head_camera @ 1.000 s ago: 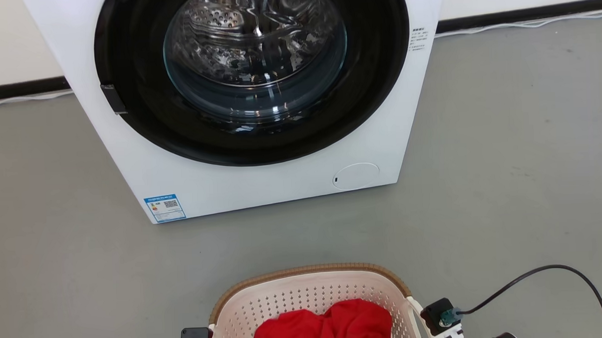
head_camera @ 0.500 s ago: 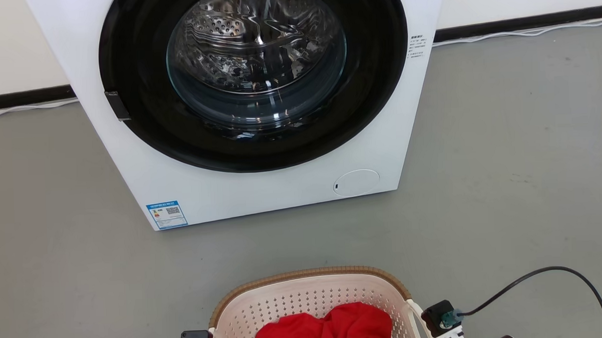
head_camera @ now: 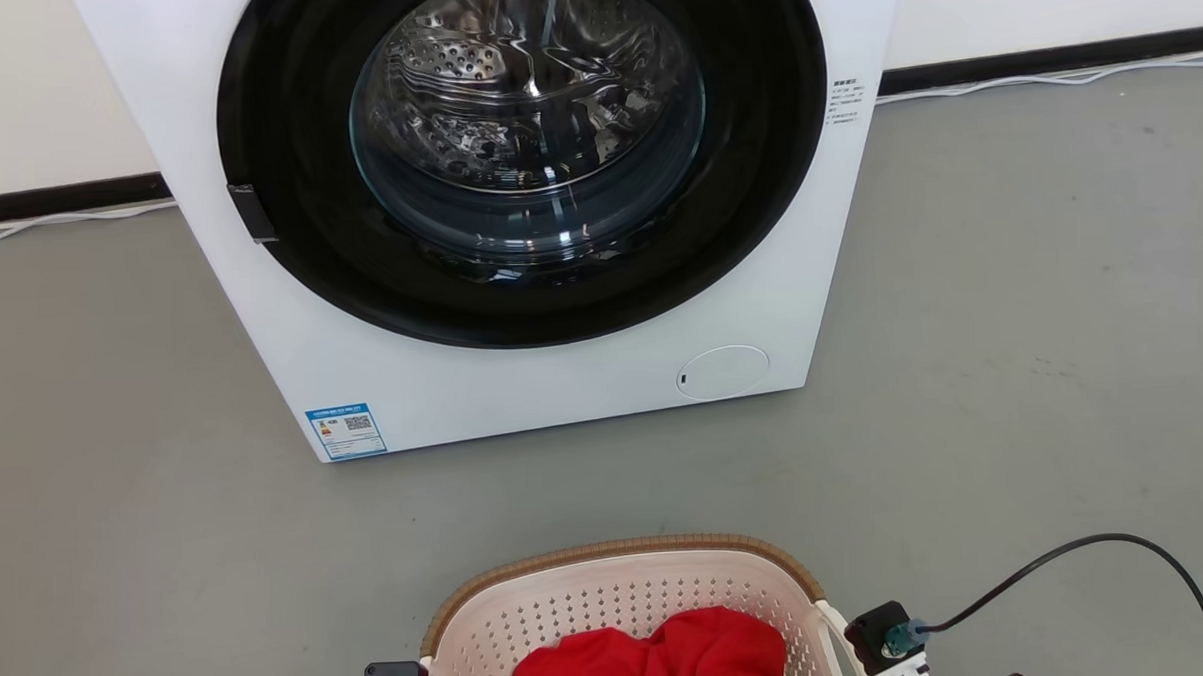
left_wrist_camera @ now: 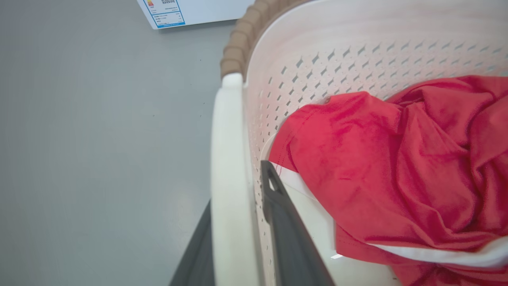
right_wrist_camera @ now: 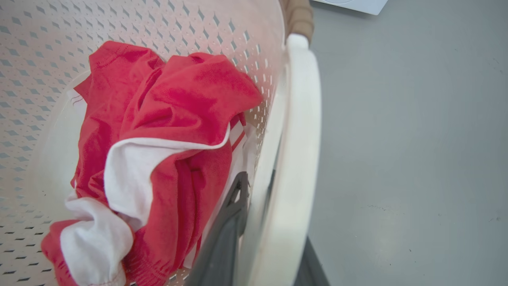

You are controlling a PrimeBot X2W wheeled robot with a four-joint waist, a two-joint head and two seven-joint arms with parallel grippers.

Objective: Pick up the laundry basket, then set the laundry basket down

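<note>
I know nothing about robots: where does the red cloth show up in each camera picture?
Head view: red cloth at bottom centre, inside the basket.
Left wrist view: red cloth across the right half.
Right wrist view: red cloth on the left half.
Shared landmark: the brown rim, higher than the cloth in every view.

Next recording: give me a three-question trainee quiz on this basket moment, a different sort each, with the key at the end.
1. True or false: the basket is empty.
2. Around the basket's left handle, the fingers of the left pincer stand: A) both inside the basket; B) one on each side of the handle; C) both outside the basket.
3. Fill in: the cloth in the basket is mostly ___, with some white.

Key: 1 false, a cloth lies in it; 2 B; 3 red.
</note>
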